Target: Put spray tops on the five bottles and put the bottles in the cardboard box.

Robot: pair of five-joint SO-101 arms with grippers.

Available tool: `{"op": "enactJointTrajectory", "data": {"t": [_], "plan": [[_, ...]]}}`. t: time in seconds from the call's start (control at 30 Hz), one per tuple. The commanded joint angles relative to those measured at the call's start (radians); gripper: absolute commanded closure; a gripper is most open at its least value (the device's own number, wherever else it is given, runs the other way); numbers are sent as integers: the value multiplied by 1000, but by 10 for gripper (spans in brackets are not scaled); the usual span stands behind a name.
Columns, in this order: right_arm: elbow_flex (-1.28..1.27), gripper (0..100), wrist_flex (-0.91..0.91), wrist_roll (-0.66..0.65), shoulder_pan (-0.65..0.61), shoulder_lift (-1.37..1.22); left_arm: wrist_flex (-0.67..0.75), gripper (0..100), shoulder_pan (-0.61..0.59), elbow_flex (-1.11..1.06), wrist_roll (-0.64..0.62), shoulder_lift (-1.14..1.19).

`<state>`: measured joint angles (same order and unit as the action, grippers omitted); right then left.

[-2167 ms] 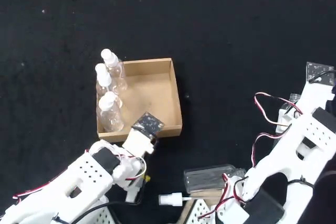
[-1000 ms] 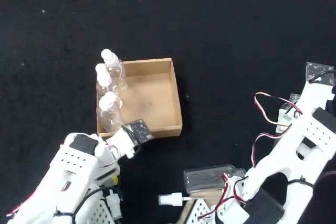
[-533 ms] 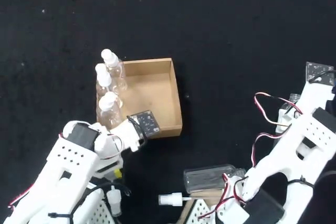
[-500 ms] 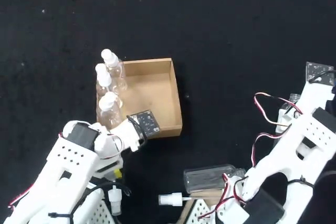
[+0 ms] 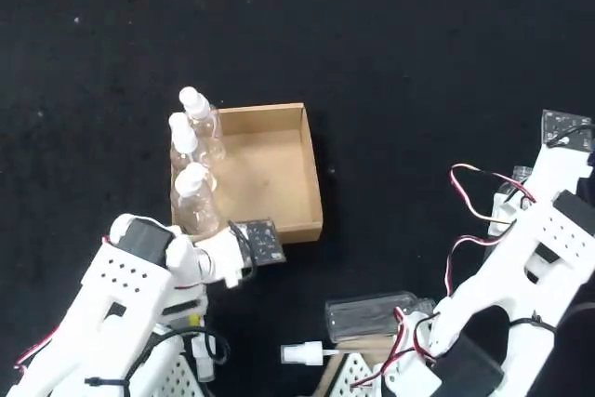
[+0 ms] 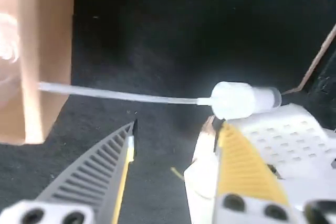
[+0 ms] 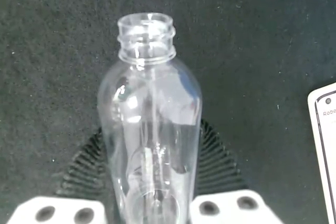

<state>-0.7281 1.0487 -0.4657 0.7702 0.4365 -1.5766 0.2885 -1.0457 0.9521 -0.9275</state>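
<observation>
Three capped clear bottles (image 5: 193, 194) stand along the left side of the cardboard box (image 5: 314, 174). My left gripper (image 6: 170, 127) is open, fingers spread over the black table. Just past its fingertips lies a white spray top (image 6: 236, 99), its long tube pointing toward the box wall (image 6: 44, 51). In the high view this spray top (image 5: 200, 355) lies under the left arm (image 5: 139, 267). My right gripper (image 7: 152, 169) is shut on an uncapped clear bottle (image 7: 152, 114), and another lies sideways near the front edge (image 5: 372, 316). A second spray top (image 5: 302, 353) lies just left of it.
White perforated base plates (image 5: 177, 378) sit at the front under both arms. A brown cardboard strip (image 5: 327, 377) lies by the second spray top. Red and white wires (image 5: 474, 211) loop off the right arm. A white card edge (image 7: 323, 129) lies beside the held bottle.
The left arm swung left from the box's front right corner, then its wrist eased right. A spray top came into sight beneath it. The right arm and its bottle stayed still.
</observation>
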Motion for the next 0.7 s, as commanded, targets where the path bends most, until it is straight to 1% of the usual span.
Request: {"op": "enactJointTrajectory", "data": {"t": [0.0,0.13,0.17,0.2,0.4,0.47,0.53,0.67], "plan": [[12,987,-20,-5,14,53,-32,770,-68,77,55,-2],[12,987,-20,-5,14,53,-21,770,-130,42,175,9],[12,987,-20,-5,14,53,0,770,-137,24,193,9],[12,987,-20,-5,14,53,31,770,-140,-4,196,9],[12,987,-20,-5,14,53,216,770,-139,-186,115,-2],[12,987,-20,-5,14,53,241,770,-105,-208,83,-2],[13,987,-20,-5,14,53,242,770,-36,-206,29,-2],[13,987,-20,-5,8,53,245,770,165,-191,-114,-2]]}}
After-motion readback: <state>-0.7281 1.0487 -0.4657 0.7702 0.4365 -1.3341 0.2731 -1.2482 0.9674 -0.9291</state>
